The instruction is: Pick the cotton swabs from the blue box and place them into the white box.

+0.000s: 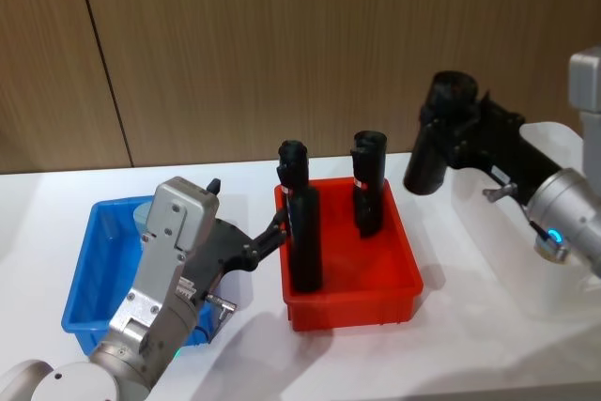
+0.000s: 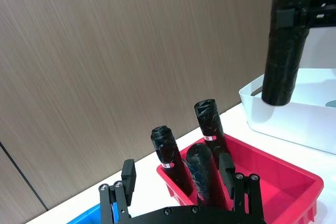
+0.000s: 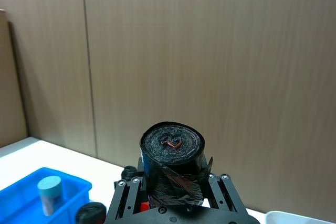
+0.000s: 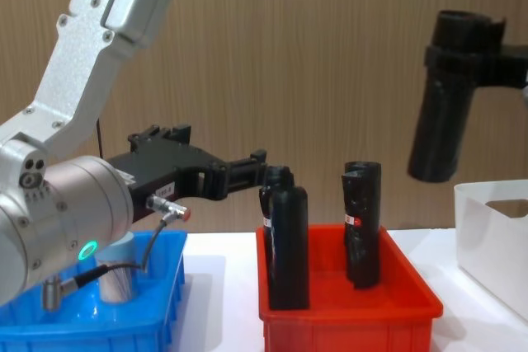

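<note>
We see the right gripper [image 1: 449, 117] raised w/ its jaws clamped on a black roll [image 4: 441, 106], held tilted in the air between the red bin [image 1: 404, 279] and the white box [image 4: 487, 232]. Left gripper [image 4: 262, 164] hovers above the gap between the blue box [image 1: 80, 298] and red bin, jaws apart, empty. One cotton swab jar [image 3: 50, 193] stands in the blue box; probably the only one, but the arm hides part of it. Three more rolls [image 2: 207, 150] stand in the red bin on the bench [image 1: 488, 345].
</note>
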